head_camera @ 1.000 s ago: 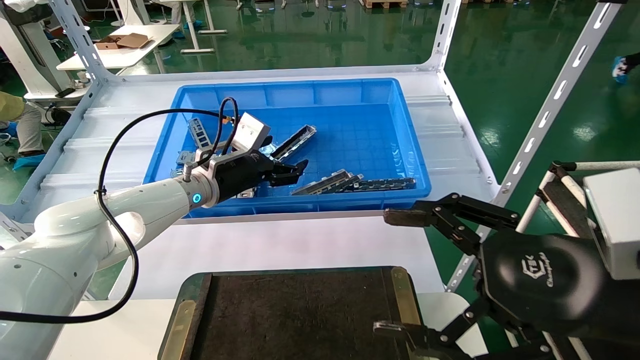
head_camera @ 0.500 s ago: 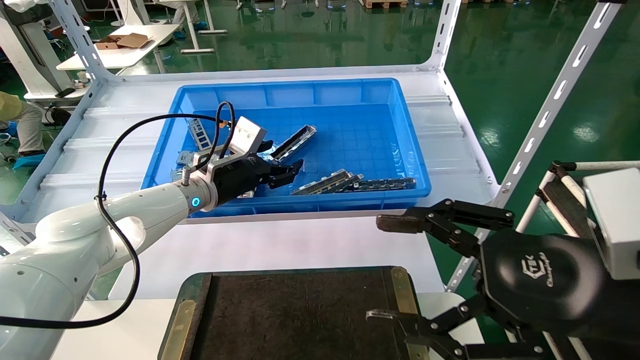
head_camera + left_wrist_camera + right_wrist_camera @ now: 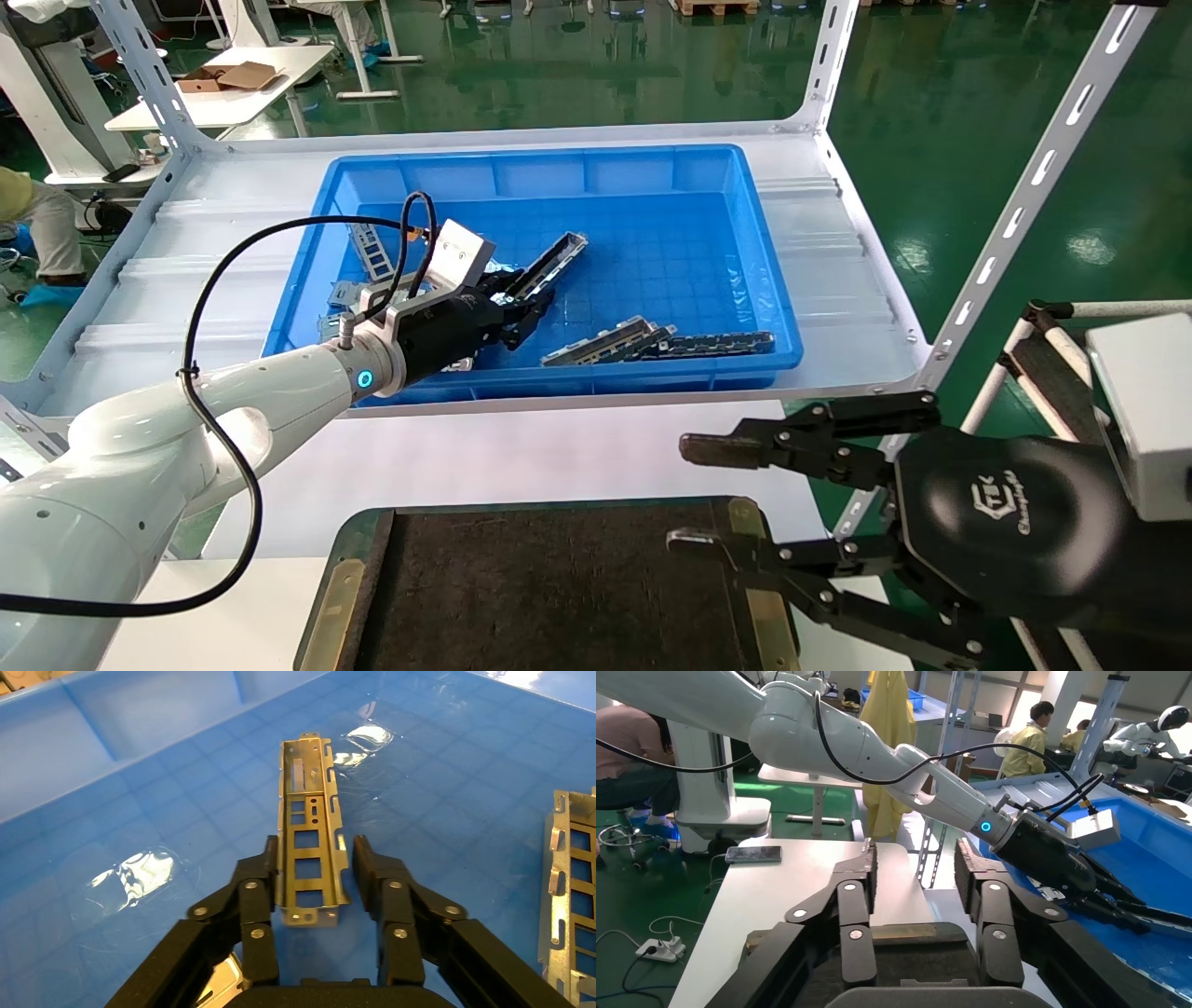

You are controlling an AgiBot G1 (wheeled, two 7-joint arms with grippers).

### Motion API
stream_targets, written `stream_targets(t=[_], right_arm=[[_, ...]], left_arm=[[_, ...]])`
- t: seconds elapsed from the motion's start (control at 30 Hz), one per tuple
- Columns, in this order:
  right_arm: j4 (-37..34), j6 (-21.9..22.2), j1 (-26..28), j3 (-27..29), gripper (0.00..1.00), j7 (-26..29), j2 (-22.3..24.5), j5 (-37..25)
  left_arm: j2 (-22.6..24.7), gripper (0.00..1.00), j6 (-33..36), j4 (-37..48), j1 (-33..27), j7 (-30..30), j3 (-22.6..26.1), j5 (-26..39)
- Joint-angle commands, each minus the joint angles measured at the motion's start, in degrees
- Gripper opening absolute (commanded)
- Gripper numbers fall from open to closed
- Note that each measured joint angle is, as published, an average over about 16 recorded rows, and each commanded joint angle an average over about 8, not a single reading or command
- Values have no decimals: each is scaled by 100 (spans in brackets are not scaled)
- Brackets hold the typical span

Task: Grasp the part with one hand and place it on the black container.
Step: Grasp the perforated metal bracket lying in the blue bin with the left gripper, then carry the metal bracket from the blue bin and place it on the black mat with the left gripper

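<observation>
Part silver, slotted (between left end effector fingers)

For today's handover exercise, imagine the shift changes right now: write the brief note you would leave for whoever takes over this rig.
Left gripper: inside the large blue plastic bin, fingers open on either side of the long narrow silver-grey metal trough bar, not yet closed on it.
Right gripper: open, empty, over the right edge of the wide flat black-mat tray.
Done: approach only. The tray holds no part.
Left: close on the bar, lift it, set it on the tray.
More metal parts lie in the bin.
</observation>
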Motion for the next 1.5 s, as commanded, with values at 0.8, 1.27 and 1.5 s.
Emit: stream_targets(t=[0.8,1.27,1.5], right_arm=[[0,1,1,-3,0,-2,1,2],[0,2,1,-5,0,-3,2,4],[0,3,2,-6,0,-3,2,4]], left_arm=[[-113,0,951,-224,-299,-223,80,-610],[-723,0,2785,-530,37,-306,82,-760],[-1035,0,3384,-1094,411,-625,44,-907]])
